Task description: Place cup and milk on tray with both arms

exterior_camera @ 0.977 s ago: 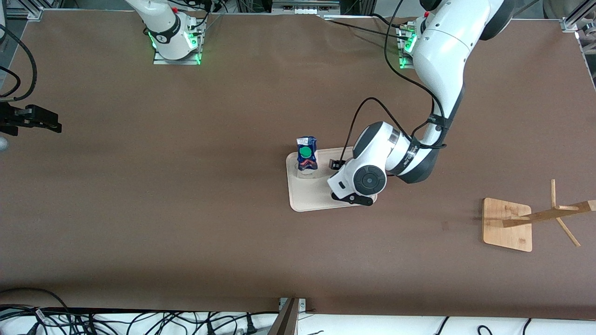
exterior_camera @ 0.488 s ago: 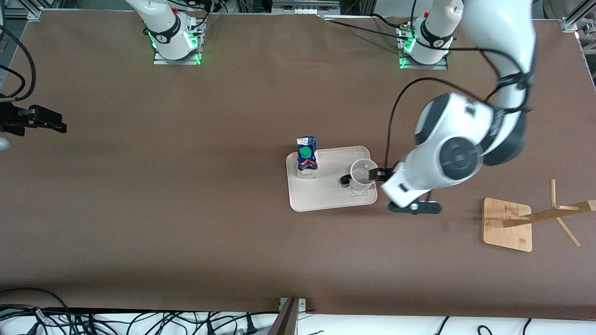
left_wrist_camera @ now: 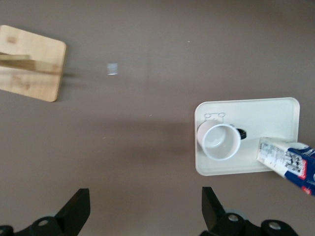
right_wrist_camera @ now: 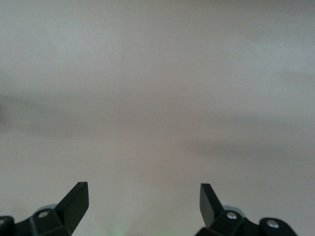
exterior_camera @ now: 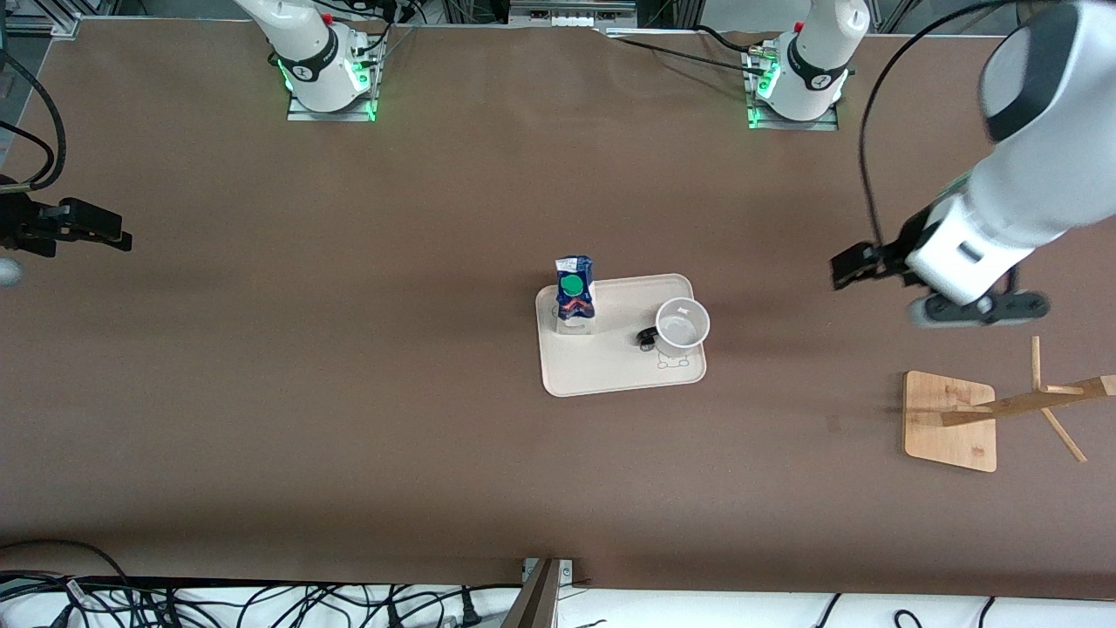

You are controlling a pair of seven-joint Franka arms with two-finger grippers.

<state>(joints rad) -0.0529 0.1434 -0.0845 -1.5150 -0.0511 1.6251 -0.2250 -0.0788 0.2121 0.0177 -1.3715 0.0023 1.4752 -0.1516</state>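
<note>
The cream tray lies mid-table. The white cup stands upright on it at the end toward the left arm, its black handle pointing at the milk. The milk, blue with a green cap, stands upright on the tray's corner toward the right arm. My left gripper is open and empty, up in the air over bare table between the tray and the wooden stand. Its wrist view shows the open left gripper, the cup, the milk and the tray. My right gripper is open and empty at the right arm's end, where it waits; its wrist view shows the open right gripper and only bare surface.
A wooden stand with a square base and slanted pegs sits toward the left arm's end, nearer the front camera than the tray; its base also shows in the left wrist view. Cables lie along the table's front edge.
My left gripper let go of the cup on the tray, rose and swung away toward the left arm's end. The cup stays standing. The right gripper barely shifted.
</note>
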